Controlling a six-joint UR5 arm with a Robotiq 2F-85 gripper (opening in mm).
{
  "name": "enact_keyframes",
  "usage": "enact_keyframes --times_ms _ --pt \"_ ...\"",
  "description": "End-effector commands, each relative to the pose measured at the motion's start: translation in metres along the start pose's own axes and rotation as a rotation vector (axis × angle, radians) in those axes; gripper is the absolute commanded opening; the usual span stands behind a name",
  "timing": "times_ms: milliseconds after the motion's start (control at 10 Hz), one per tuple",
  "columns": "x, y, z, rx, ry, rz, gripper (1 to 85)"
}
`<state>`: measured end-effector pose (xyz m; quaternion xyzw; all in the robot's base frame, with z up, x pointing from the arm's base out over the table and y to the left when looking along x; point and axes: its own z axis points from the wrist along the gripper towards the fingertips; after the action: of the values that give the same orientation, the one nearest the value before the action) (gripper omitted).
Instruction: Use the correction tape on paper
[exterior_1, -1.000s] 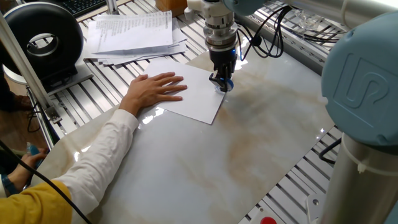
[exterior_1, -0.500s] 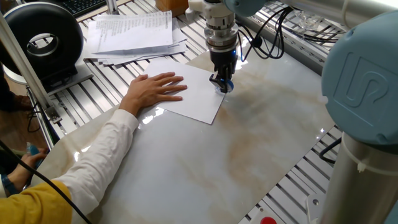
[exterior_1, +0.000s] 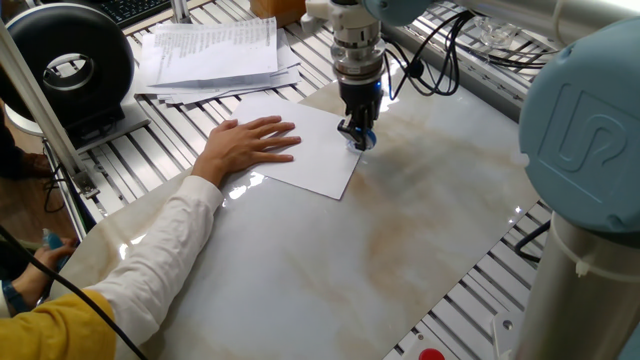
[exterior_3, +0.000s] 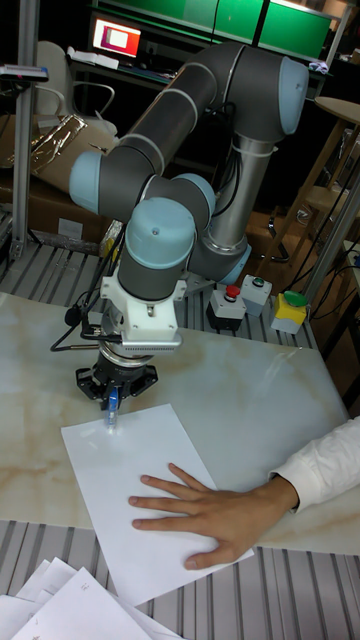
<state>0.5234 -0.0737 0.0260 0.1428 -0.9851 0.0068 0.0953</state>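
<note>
Marble-patterned tabletop (exterior_1: 400, 230) served as the work surface, laid over a slatted metal frame visible at its edges. On it lay the paper (exterior_1: 310, 150), a blank white sheet set at an angle. The correction tape (exterior_1: 362, 135), blue and clear, stood nose-down on the sheet's edge nearest the arm, its tip touching the paper in both views (exterior_3: 110, 410). Most of the dispenser's body was hidden between the fingers, so its shape could not be fully made out. The gripper (exterior_1: 357, 128) was clamped on the correction tape, pointing straight down; in the tall fixed view (exterior_3: 112, 392) only the blue and clear lower part of the dispenser showed below it.

A person's hand (exterior_1: 248, 146) lay flat on the paper, fingers spread, well apart from the dispenser; the white sleeve ran off toward the frame's lower left, and the person was otherwise cut off. Beyond the sheet sat a stack of printed papers (exterior_1: 215, 55), partly overlapped by the blank sheet's far edge. A black round device (exterior_1: 68, 62) stood at the upper left, cropped by the frame. The arm's large grey-blue joint (exterior_1: 585, 130) blocked the right side of the fixed view. Button boxes (exterior_3: 258, 303) stood beside the arm's base in the tall fixed view.
</note>
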Motion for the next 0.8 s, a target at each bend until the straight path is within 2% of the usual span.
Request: enact_keyframes --times_ms 0,700 --pt "0.0029 0.0010 -0.0012 -0.006 0.003 0.003 1.7" --pt "0.0099 0.0018 0.0008 -0.009 0.013 0.003 1.7"
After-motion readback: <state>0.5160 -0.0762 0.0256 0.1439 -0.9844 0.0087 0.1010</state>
